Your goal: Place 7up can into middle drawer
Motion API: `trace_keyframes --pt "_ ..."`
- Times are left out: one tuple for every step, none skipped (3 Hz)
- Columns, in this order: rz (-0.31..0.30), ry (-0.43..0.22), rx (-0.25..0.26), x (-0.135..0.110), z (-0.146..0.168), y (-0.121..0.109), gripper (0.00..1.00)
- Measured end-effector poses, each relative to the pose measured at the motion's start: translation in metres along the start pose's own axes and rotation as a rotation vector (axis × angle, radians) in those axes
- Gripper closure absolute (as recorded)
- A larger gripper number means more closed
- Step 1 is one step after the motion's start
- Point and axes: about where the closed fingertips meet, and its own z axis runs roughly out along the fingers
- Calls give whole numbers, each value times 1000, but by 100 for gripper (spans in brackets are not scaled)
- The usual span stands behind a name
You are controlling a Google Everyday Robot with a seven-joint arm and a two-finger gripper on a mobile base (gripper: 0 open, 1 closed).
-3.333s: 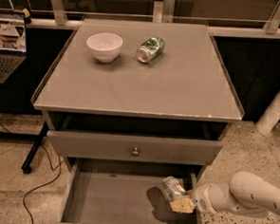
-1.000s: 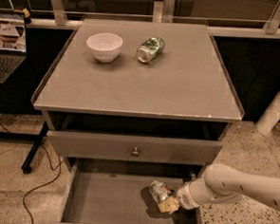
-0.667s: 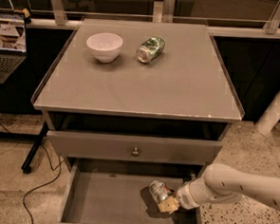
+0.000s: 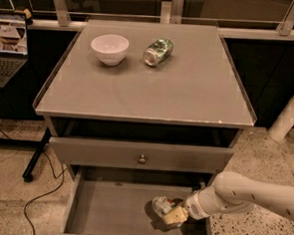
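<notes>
the gripper reaches in from the right, below the table's front edge, into the open middle drawer — it has let go of the 7up can, which now rests on the drawer floor near its front right corner. near the table's back edge stands a white bowl, a green can on its side just beside it.
</notes>
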Motion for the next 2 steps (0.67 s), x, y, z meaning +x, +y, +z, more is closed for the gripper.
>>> trace_keyframes --pt "0 0 0 0 0 0 0" --pt "0 0 0 0 0 0 0"
